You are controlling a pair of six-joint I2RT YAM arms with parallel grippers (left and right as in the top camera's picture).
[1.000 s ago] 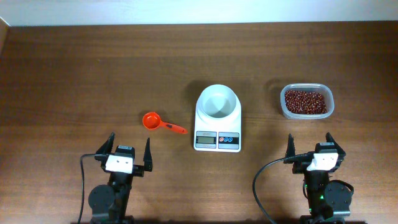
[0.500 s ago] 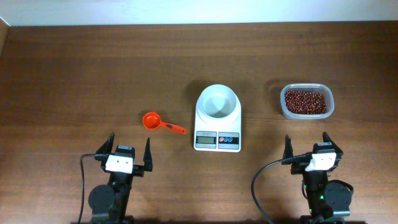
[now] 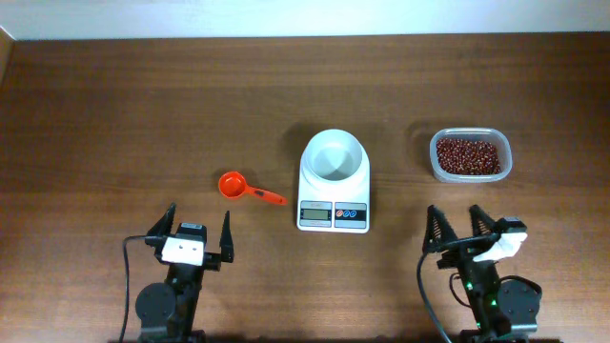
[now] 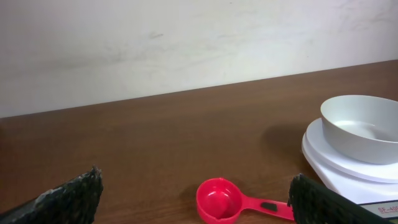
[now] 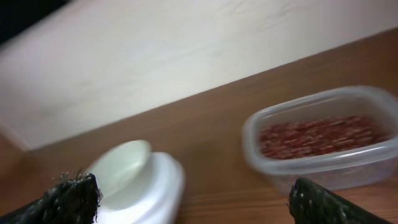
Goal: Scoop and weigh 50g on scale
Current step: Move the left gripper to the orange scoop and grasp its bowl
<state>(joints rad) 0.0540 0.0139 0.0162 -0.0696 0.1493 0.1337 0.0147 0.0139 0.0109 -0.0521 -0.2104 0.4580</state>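
Note:
The white scale [image 3: 334,202] stands mid-table with its round white bowl [image 3: 334,155] on top; the left wrist view shows it at the right edge [image 4: 339,163], and the right wrist view has it blurred at lower left [image 5: 140,186]. The dark red-brown beans [image 3: 468,154] fill a clear tub [image 3: 502,168] to the right of the scale, also visible as beans [image 5: 317,134] in the right wrist view. My left gripper [image 3: 199,217] is open and empty, just short of an orange-red scoop [image 3: 232,185] [image 4: 219,200]. My right gripper [image 3: 454,221] is open and empty, short of the tub's left half.
The scoop's handle [image 3: 268,197] points right toward the scale. A pale wall [image 4: 186,43] rises behind the table's far edge. Bare wood lies between the scoop, the scale and the tub.
My right gripper has turned and swung left, toward the gap between scale and tub; its view is blurred by motion. The left arm has not moved.

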